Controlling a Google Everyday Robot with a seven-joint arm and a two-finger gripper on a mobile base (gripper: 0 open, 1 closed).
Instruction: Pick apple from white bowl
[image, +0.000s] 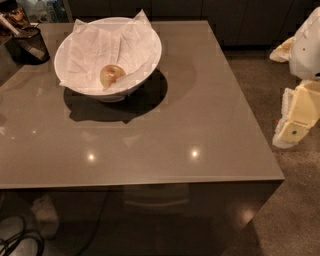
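The apple (112, 75) is small, yellowish-green with a reddish blush. It lies on crumpled white paper (100, 45) inside the white bowl (147, 60), toward the bowl's near side. The bowl stands on the far left part of the glossy grey-brown table (200, 115). My gripper (292, 127), a cream-coloured part below a white arm section (310, 45), hangs at the right edge of the view. It is beyond the table's right edge, far from the bowl and holding nothing that I can see.
A small dark mesh cup (30, 45) with utensils stands at the table's far left corner, next to the bowl. Dark cabinets (240, 20) run along the back. Cables (20, 240) lie on the floor at the lower left.
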